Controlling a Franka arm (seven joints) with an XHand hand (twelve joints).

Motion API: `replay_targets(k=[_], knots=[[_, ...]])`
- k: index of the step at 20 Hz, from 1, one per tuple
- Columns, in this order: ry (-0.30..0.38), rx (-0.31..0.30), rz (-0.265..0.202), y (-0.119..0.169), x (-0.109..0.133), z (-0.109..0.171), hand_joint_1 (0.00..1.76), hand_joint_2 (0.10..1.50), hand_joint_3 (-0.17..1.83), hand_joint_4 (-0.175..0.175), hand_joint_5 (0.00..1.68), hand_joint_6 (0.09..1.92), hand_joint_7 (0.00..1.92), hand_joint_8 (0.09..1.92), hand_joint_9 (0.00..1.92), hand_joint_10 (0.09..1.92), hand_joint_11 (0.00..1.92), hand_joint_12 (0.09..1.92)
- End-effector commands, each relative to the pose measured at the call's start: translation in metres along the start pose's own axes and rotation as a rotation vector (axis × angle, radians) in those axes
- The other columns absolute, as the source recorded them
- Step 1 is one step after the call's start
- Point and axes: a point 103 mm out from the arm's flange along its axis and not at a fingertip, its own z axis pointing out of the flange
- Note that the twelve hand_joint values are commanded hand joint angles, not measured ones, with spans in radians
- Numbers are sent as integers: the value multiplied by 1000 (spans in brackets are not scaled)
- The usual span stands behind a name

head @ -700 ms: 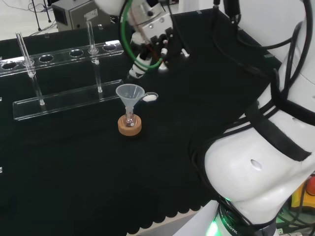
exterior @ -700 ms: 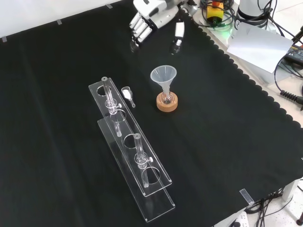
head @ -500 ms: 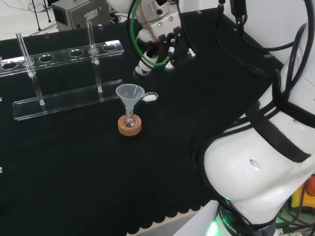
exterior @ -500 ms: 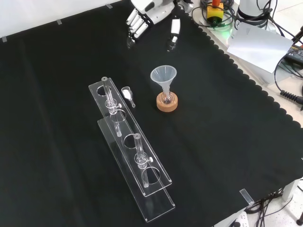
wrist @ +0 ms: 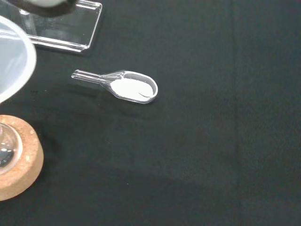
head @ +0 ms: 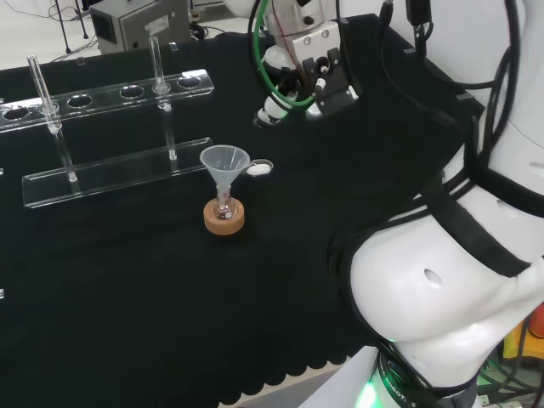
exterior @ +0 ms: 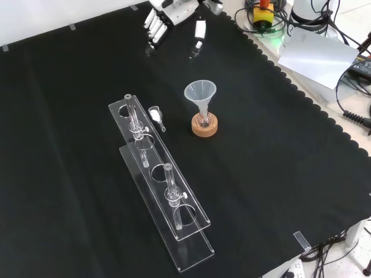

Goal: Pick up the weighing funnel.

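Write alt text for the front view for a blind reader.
The weighing funnel, holding white powder, lies on black cloth beside a rack. The open hand hovers at the view's top, apart from it. The funnel stands to its right.

Clear weighing funnel [wrist: 118,85] with white powder [wrist: 130,89], black cloth [wrist: 211,150], tan cork ring [wrist: 21,167].

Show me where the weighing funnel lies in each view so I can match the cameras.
Head view: weighing funnel on the cloth, just right of the funnel.
Front view: weighing funnel left of the funnel, beside the tube rack.
Wrist view: weighing funnel lying between the tube rack and the cork ring.
Shared landmark: the funnel on its cork ring.
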Motion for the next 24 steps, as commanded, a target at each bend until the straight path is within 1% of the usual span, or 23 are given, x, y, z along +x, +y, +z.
replay_targets(k=[1, 8, 15, 18, 24], knots=[[51, -10, 3, 33, -31, 24, 772, 659, 473, -44, 547, 87, 566, 611, 748, 515, 590, 1262], [61, 7, -13, 61, -38, 51, 802, 647, 510, -38, 618, 87, 636, 616, 802, 503, 636, 1251], [83, 37, -49, 87, -32, 81, 825, 632, 533, -36, 636, 90, 658, 605, 829, 481, 659, 1231], [88, 37, -69, 96, -31, 90, 831, 630, 537, -37, 640, 94, 660, 604, 834, 476, 664, 1227], [89, 45, -88, 110, -24, 108, 841, 628, 542, -34, 656, 105, 663, 603, 841, 471, 670, 1221]])
